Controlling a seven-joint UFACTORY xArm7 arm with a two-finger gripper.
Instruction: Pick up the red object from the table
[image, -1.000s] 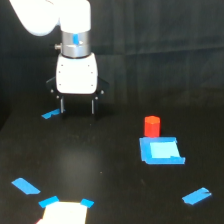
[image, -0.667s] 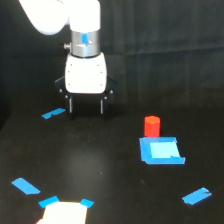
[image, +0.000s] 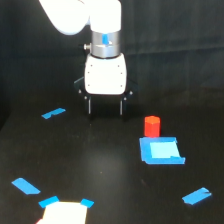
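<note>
The red object (image: 152, 126) is a small upright red-orange cylinder standing on the black table (image: 100, 170), touching the far edge of a light blue square patch (image: 161, 151). My gripper (image: 105, 107) hangs from the white arm to the exterior view's left of the cylinder, a little above the table. Its two dark fingers (image: 89, 105) point down and stand apart, open, with nothing between them. The cylinder is about one gripper width away from the nearer finger.
Blue tape pieces lie on the table at the left (image: 53, 113), front left (image: 25, 186) and front right (image: 196, 196). A white patch with blue tape corners (image: 64, 211) sits at the front edge. A dark backdrop stands behind.
The arm and gripper have moved toward the exterior view's right, closer to the red cylinder. The cylinder and tape have not moved.
</note>
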